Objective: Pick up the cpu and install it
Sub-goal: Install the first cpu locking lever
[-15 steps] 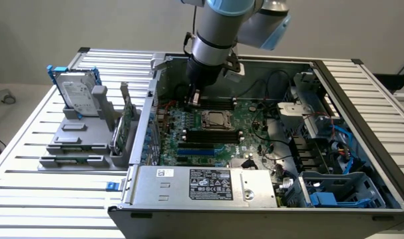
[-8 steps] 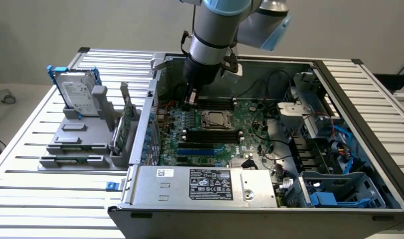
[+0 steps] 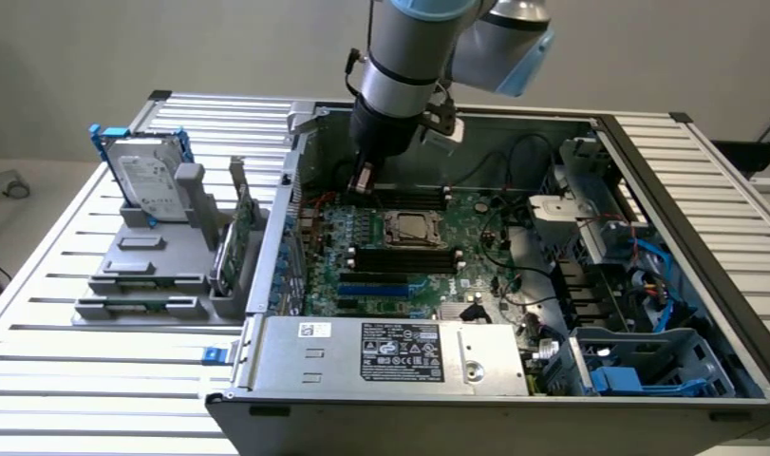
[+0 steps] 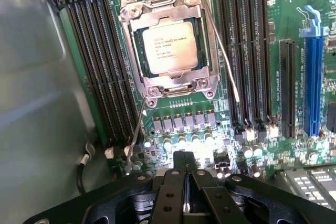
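A slatted aluminium table (image 3: 55, 370) is seen in the exterior view, and an open computer case (image 3: 486, 423) is laid on it with its inside facing up. The robot arm (image 3: 403, 66) is lowered into the case from above, near the far wall. The floor of the case is covered by a green motherboard (image 3: 359, 228), and a silver power supply (image 3: 385, 353) with a black label is mounted along the near edge. On the table, towards the exterior view's left and apart from the case, a grey fixture (image 3: 144, 275) is placed, and a silver hard drive (image 3: 144, 176) in a blue bracket is stood upright in it.

In the wrist view, rows of black memory slots (image 4: 97, 61) are seen on both sides of the processor socket, and a blue expansion slot (image 4: 313, 77) is seen further off. The socket is bordered by a metal frame (image 4: 173, 83), with a thin wire lever (image 4: 223, 56) standing beside it. The cpu (image 4: 170, 48) is seated flat inside that frame, its pale metal top facing up; in the exterior view the cpu (image 3: 414, 226) is found at the middle of the board.

The gripper (image 4: 185, 157) is held above the board, just beside the socket and apart from the cpu. Its fingers are pressed together and nothing is held between them. In the exterior view the gripper (image 3: 362, 185) is placed near the far end of the memory slots
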Controlling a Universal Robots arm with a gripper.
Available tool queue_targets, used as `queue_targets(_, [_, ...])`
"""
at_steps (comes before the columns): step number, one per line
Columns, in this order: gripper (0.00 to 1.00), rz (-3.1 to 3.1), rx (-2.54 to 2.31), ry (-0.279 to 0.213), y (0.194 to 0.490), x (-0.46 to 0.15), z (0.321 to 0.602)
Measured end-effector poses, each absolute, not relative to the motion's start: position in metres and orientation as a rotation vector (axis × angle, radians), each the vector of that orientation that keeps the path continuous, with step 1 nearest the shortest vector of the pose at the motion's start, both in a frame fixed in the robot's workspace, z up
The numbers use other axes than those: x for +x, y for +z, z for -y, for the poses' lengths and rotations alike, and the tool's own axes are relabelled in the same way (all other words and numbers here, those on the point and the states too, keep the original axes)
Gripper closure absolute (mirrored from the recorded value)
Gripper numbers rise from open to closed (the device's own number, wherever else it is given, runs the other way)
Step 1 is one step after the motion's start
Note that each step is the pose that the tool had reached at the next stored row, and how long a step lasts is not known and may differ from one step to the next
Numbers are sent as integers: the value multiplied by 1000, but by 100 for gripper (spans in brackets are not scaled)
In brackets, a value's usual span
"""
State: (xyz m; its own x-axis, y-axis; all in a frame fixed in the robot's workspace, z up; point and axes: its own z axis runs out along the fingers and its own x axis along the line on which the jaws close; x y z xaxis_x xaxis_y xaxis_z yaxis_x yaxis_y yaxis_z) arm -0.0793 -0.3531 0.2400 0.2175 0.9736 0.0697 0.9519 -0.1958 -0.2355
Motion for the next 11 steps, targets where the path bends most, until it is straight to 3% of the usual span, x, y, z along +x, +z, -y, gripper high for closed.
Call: queue_targets(11, [89,1726,-2337,123,262,-81,353])
